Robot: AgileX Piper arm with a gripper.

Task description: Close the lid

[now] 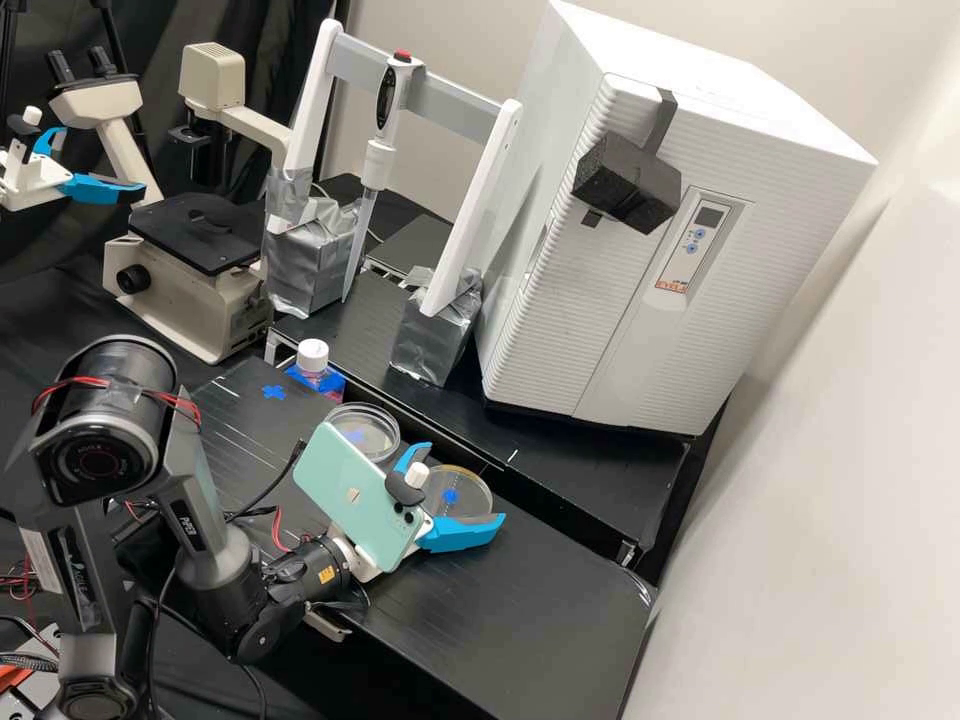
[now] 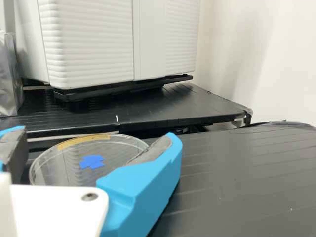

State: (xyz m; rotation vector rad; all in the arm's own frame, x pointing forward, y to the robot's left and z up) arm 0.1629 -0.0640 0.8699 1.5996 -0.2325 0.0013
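In the high view my gripper (image 1: 464, 482) is low over the bench with its two blue fingers apart, one on each side of a clear round dish piece (image 1: 474, 483). The wrist view has the open gripper (image 2: 97, 133) around that same clear piece (image 2: 61, 165), which lies flat with an amber strip along its rim and a blue mark visible through it. Whether it is the lid or a dish, and whether the fingers touch it, I cannot tell. A second clear round dish (image 1: 376, 430) stands beside it, partly hidden by the phone on my wrist.
A bottle with a white cap (image 1: 313, 356) is behind the second dish. The raised black shelf (image 1: 560, 470) runs behind the bench, bearing a large white incubator (image 1: 640, 330) and a pipette stand (image 1: 470, 210). A microscope (image 1: 190, 270) is farther left.
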